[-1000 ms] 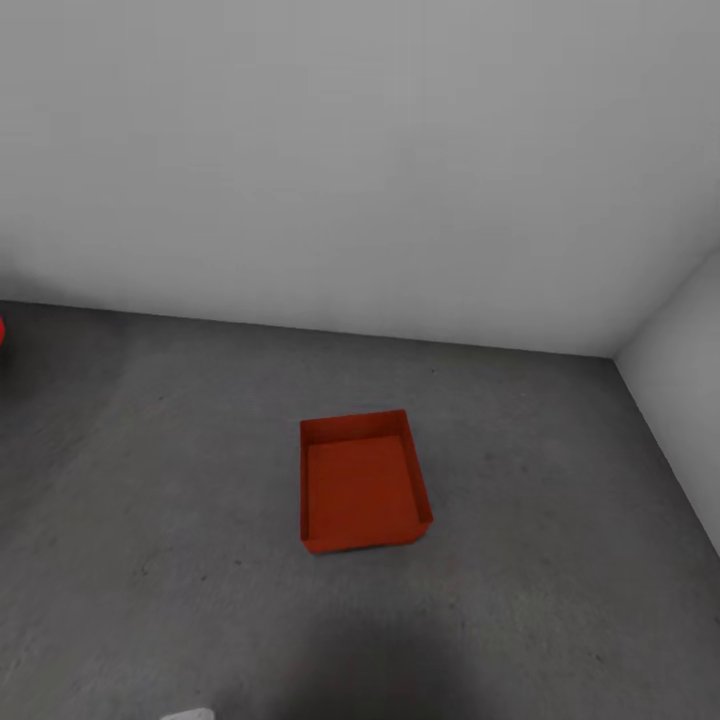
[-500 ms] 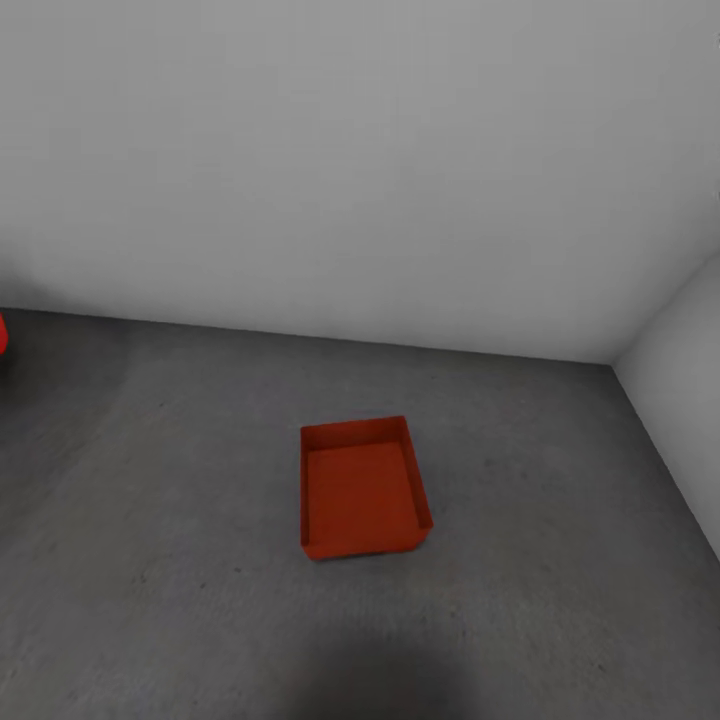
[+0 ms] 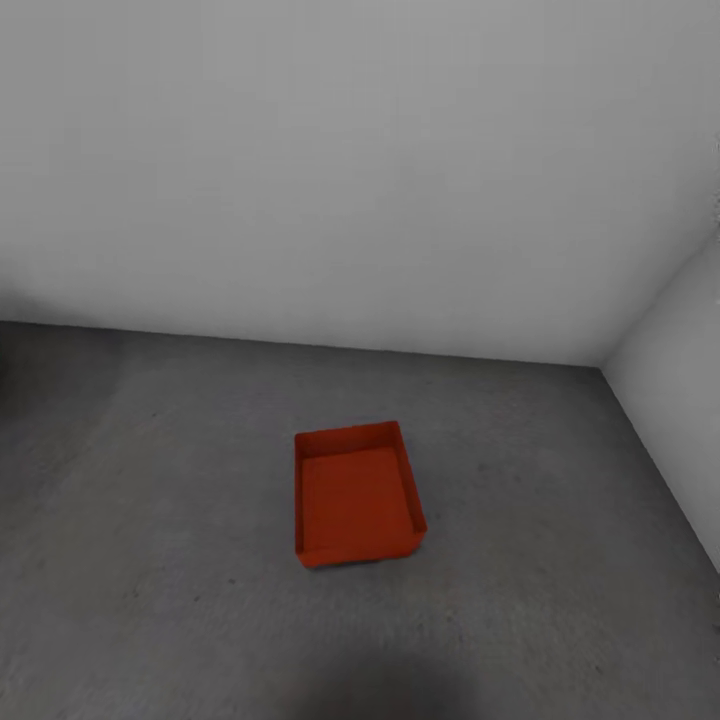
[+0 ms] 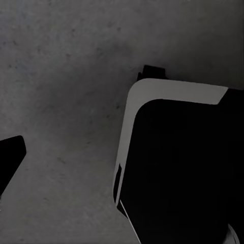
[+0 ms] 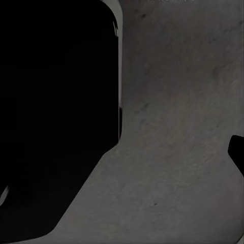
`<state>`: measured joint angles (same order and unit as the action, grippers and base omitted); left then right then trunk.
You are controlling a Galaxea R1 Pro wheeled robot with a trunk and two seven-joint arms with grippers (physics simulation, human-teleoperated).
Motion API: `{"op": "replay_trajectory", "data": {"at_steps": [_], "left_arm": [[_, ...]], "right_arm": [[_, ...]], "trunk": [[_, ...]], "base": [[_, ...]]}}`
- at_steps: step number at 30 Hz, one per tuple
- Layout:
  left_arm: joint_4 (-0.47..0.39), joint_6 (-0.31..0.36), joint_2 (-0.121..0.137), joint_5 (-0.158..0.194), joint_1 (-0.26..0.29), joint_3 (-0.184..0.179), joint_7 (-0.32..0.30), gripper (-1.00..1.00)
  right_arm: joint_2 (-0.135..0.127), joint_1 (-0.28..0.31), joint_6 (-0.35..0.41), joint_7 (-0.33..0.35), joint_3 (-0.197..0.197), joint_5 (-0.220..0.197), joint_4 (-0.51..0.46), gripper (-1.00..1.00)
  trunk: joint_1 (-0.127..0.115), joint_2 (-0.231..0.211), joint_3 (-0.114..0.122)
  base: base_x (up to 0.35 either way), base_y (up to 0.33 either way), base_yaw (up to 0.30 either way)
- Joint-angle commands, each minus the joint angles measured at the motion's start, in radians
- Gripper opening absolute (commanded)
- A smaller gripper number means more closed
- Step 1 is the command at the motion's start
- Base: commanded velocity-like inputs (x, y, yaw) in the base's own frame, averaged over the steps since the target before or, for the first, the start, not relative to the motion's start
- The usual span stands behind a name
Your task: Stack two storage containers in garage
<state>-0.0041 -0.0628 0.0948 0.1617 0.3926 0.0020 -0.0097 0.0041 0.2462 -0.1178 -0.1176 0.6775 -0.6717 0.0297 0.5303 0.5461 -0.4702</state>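
The head view has drifted up and slightly right: the red shape at its left edge is gone. One storage container point(image 3: 358, 496) sits on the garage floor point(image 3: 560, 560), so the robot seems to be leaving for the second. Neither end effector's state can be told.

Dark grey mottled concrete floor point(image 5: 173, 127), large black robot body part point(image 5: 56, 117) with pale edge, beside it
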Motion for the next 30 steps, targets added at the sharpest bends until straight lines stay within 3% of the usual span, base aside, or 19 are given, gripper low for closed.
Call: {"op": "replay_trajectory", "data": {"at_steps": [1, 30], "left_arm": [[0.001, -0.003, 0.000, 0.007, 0.000, 0.000, -0.001, 1.00], [0.001, -0.002, -0.001, 0.007, 0.000, 0.000, -0.001, 1.00]], "right_arm": [[0.001, 0.001, -0.004, 0.000, 0.007, -0.006, 0.002, 1.00], [0.003, 0.001, -0.006, -0.003, 0.008, -0.005, 0.002, 1.00]], "trunk": [[0.000, 0.001, 0.001], [0.000, 0.001, 0.038]], "base": [[0.000, 0.000, -0.095], [0.000, 0.000, -0.011]]}}
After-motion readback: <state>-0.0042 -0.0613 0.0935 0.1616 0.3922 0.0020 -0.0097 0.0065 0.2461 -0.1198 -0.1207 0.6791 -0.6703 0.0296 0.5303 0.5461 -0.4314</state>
